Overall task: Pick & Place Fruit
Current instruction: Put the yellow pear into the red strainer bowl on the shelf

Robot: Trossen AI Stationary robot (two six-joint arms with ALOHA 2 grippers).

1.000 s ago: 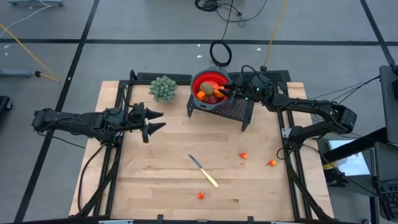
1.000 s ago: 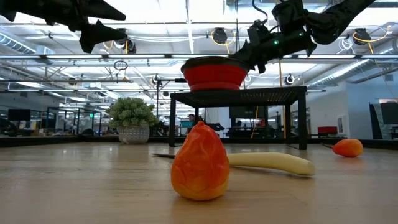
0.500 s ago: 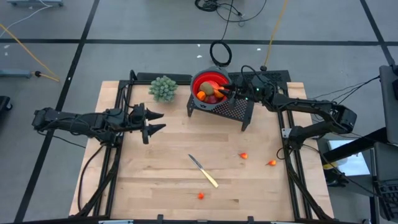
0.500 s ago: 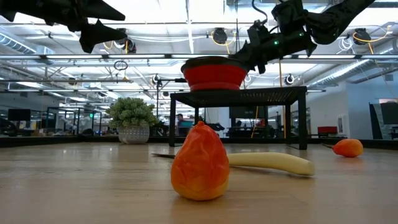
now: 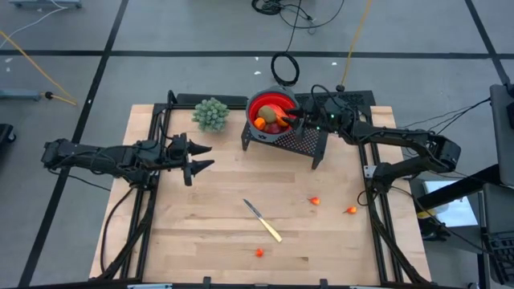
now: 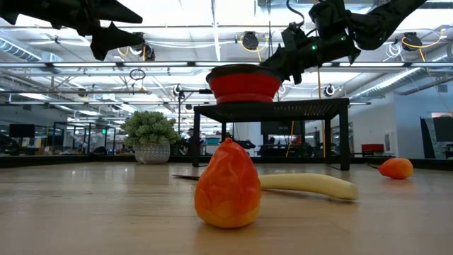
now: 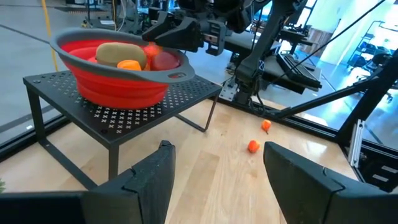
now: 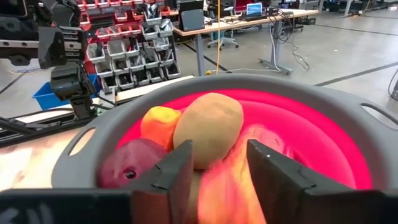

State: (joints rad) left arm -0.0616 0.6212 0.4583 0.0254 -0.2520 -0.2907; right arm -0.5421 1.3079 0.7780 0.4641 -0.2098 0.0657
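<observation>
A red bowl with a grey rim stands on a black mesh stand at the table's far side. In it lie a brown oval fruit, an orange piece and a dark red round one. My right gripper reaches level over the bowl from the right, fingers apart. A blurred orange-red piece shows between and below them. Three tiny orange bits lie on the tabletop. My left gripper hovers open at the left and holds nothing. My right gripper has the orange-red piece between its fingers above the bowl's inside. The piece is blurred, and I cannot tell whether the fingers touch it. The fingers come in level from the table's right side.
A slim knife with a pale handle lies in the middle of the table. A small green plant stands at the far edge, left of the stand. Black frame rails run along both sides. The near left of the wood is bare.
</observation>
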